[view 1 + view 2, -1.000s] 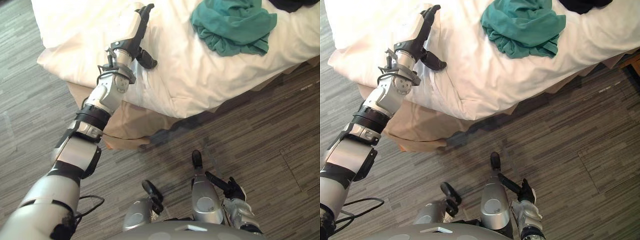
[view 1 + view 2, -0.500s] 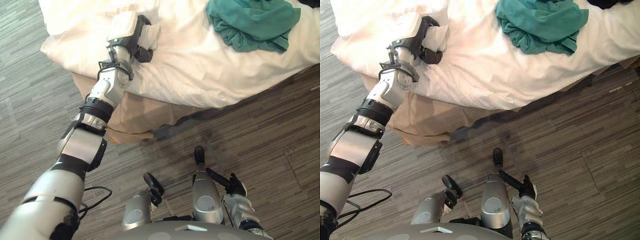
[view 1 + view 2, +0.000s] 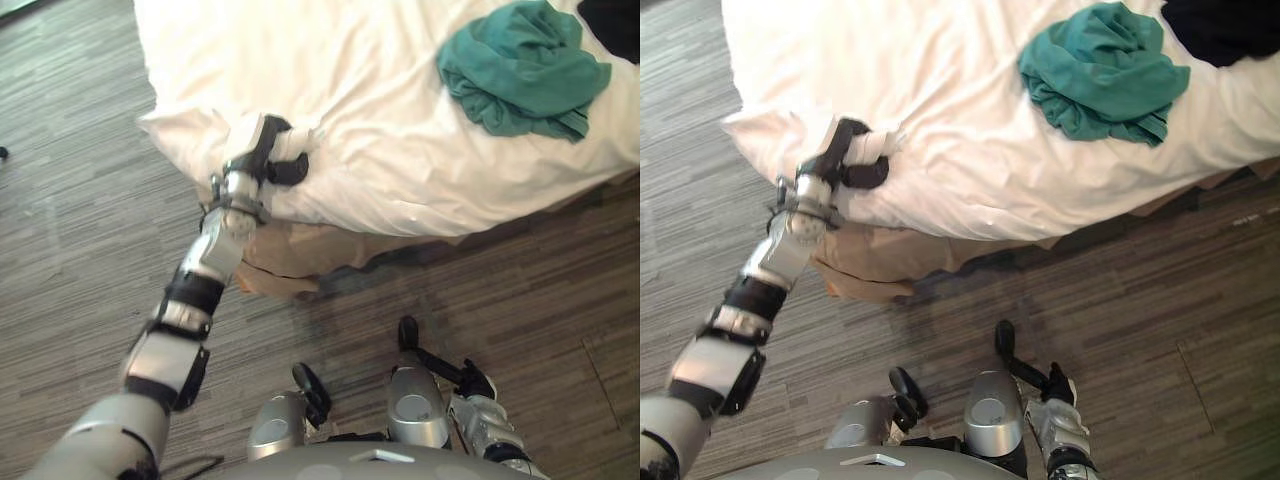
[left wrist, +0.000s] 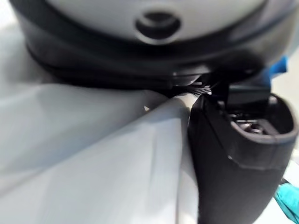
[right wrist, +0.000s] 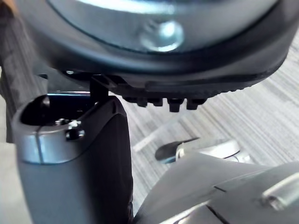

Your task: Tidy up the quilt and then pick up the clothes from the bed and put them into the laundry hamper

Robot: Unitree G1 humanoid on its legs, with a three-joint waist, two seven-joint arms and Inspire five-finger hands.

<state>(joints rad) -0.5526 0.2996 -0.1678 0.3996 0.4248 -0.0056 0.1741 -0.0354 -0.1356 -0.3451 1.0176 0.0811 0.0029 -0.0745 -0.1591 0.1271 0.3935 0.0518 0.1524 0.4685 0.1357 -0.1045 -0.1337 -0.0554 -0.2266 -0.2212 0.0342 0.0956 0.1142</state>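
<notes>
White quilt (image 3: 400,130) lies on the beige-skirted bed (image 3: 300,255); the left hand (image 3: 265,155) clenches a fold at its near corner. Crumpled teal garment (image 3: 525,68) rests well apart on the quilt. Right hand (image 3: 475,385) hangs relaxed above grey plank floor (image 3: 80,200).

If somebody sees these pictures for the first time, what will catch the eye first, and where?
First the left hand, its fingers curled round a bunched fold of the white quilt near its corner on the robot's left. Next the crumpled teal garment lying on the quilt to the right, with a dark garment just beyond it.
</notes>
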